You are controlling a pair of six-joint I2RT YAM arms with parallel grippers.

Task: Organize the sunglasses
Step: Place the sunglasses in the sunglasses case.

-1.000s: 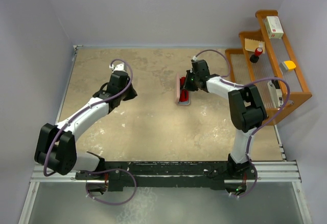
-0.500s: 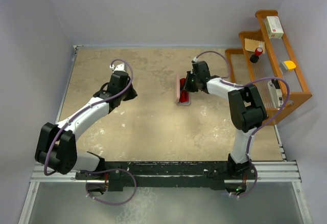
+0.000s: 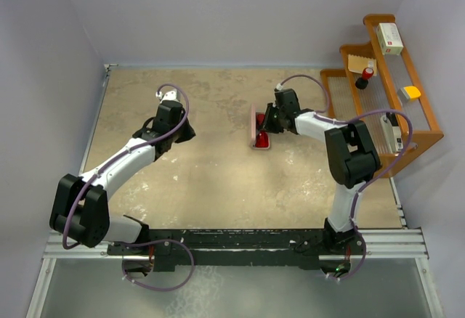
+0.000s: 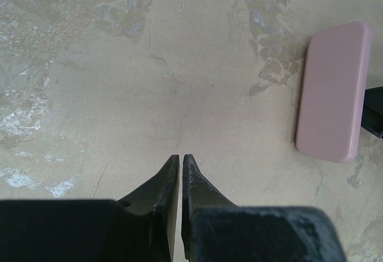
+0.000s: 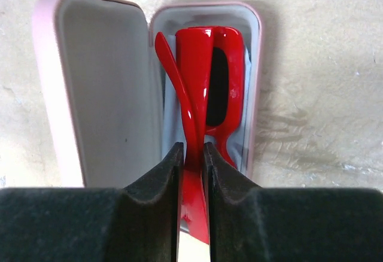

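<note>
The red sunglasses (image 5: pixel 209 76) lie folded in the right half of the open pink case (image 5: pixel 108 82), whose lid stands upright on the left. My right gripper (image 5: pixel 191 148) sits over the middle of the case, jaws narrow with one red temple arm filling the gap between them. From above, the sunglasses (image 3: pixel 260 141) show as a red patch in the case (image 3: pixel 252 125) at mid-table, under the right gripper (image 3: pixel 267 125). My left gripper (image 4: pixel 181 157) hovers over bare tabletop, shut and empty, left of the case (image 4: pixel 332 88). Seen from above, the left gripper (image 3: pixel 186 132) is well to the left.
A wooden stepped shelf (image 3: pixel 425 125) stands at the right edge of the table with a small box (image 3: pixel 390 38), a red-capped bottle (image 3: pixel 363 78) and a yellow item (image 3: pixel 411 93) on it. Walls enclose the table on the left, back and right.
The right gripper has pulled back slightly toward the right, and its jaws have eased a little wider around the temple arm. The left arm has not moved.
</note>
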